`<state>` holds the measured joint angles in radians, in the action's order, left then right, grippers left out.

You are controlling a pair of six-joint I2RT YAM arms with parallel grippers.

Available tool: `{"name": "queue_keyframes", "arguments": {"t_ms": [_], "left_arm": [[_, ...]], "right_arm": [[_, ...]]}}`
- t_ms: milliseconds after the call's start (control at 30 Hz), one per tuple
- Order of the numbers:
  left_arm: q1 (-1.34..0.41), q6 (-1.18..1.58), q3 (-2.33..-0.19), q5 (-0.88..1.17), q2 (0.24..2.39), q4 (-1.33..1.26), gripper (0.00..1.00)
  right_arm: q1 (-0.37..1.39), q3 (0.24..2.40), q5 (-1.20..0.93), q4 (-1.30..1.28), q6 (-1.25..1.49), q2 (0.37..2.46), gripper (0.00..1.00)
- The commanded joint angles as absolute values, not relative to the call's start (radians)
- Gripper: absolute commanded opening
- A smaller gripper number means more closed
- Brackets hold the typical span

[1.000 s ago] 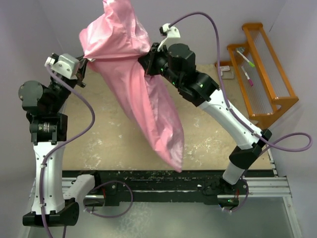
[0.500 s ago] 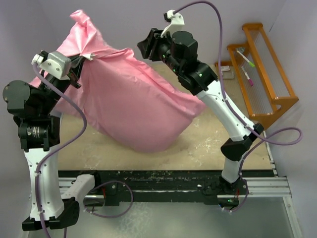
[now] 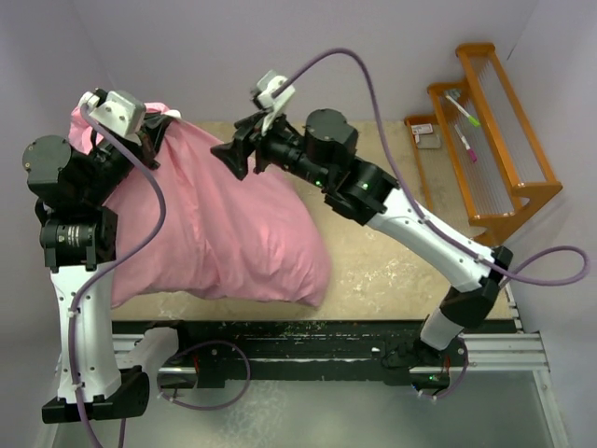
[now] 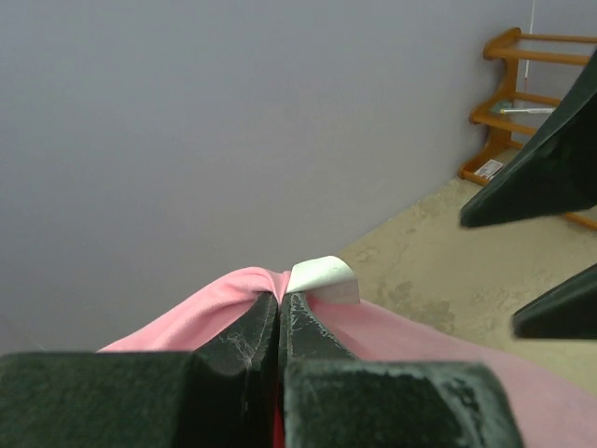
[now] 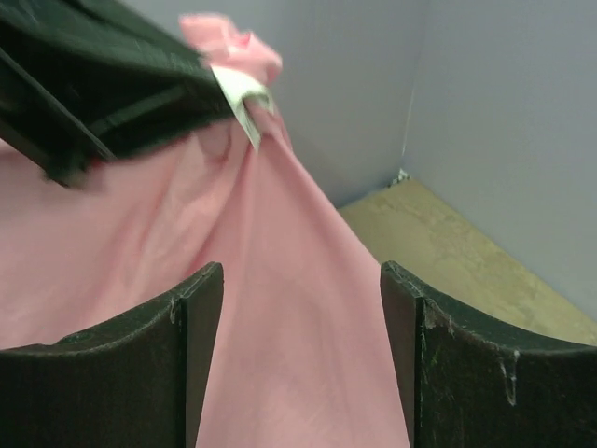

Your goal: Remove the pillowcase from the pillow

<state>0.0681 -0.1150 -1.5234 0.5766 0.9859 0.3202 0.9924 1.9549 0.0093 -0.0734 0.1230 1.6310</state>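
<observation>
Top external view has the pink pillowcase point(image 3: 224, 233) hanging in the air over the table point(image 3: 392, 271), one corner held up by the left gripper point(image 4: 280, 313), its jaws pinching the fabric beside a white label point(image 4: 324, 278). The right gripper point(image 5: 303, 308) hovers over the cloth, jaws spread and empty. No white pillow shows; probably it sits inside. The step in hand is finding a second hold; next, the right jaws must close on the cover's bulk.
</observation>
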Motion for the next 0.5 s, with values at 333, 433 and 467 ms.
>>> {"name": "queue_keyframes", "arguments": {"t_ms": [333,433,467], "left_arm": [[0.071,-0.111,-1.522,0.739,0.96,0.25,0.0],[0.071,-0.132,-1.505,0.731,0.963,0.252,0.0],[0.071,-0.136,-1.5,0.73,0.965,0.253,0.0]], "right_arm": [[0.89,1.974,-0.445,0.011,-0.109,1.806,0.73],[0.887,1.999,-0.457,-0.002,-0.108,1.841,0.63],[0.885,1.991,-0.45,0.01,-0.104,1.845,0.55]]}}
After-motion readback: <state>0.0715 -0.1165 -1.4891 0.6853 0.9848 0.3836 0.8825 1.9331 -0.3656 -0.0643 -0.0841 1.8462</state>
